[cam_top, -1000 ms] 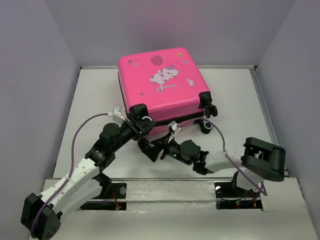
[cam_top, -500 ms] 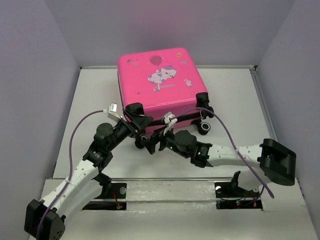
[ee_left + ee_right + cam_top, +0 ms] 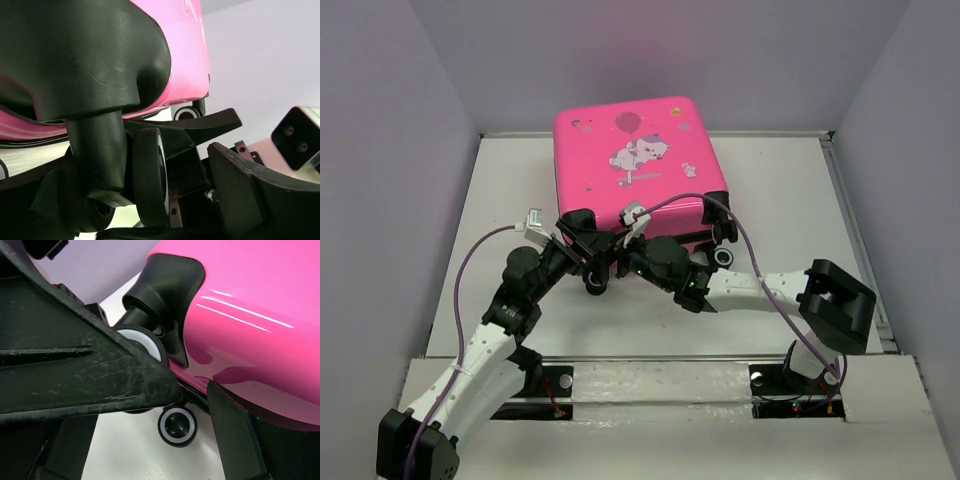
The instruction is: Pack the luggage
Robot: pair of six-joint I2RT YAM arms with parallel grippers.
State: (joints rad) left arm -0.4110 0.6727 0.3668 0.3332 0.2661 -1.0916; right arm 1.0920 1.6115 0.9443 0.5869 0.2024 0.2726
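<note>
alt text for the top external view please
Pink luggage with a cartoon print rests on a white table. Both arms reach its near edge, left end effector and right end effector open beside a corner wheel.

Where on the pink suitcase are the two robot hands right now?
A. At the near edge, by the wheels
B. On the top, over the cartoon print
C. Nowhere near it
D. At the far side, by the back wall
A: the left gripper and the right gripper both sit at the near edge of the suitcase, right by a caster wheel, and each wrist view shows a wheel between its fingers.
</note>
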